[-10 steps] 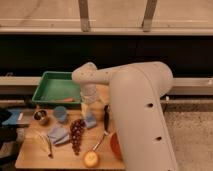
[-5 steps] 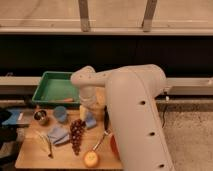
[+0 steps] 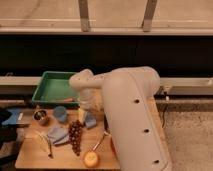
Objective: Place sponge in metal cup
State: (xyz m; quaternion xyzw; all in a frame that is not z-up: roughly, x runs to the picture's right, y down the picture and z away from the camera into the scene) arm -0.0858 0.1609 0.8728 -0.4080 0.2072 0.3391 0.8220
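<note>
Camera view, checked against the frame one second back: the white arm (image 3: 132,115) has sunk and drifted a little left, so its wrist sits lower over the middle of the table (image 3: 62,156). The sponge (image 3: 90,120) and metal cup (image 3: 41,117) lie where they lay then.

Hidden or unclear: the arm's bulk covers much of the table's right side. The gripper (image 3: 86,107) hangs under the wrist, directly above the sponge and close to it. Whether it touches the sponge cannot be told, but it is wide open. A pale shape (image 3: 81,115) just left of the sponge is not identifiable.

The sponge is a small blue block resting on the wood near the table's middle, outside the cup. The metal cup stands upright near the left edge, with a shiny rim and a dark inside, well apart from the sponge. The blue cup (image 3: 60,113) stands between them. Toward the near edge lie the pale blue cloth (image 3: 57,135) and grapes (image 3: 75,136). The green tray (image 3: 54,89) is at the far left corner.
</note>
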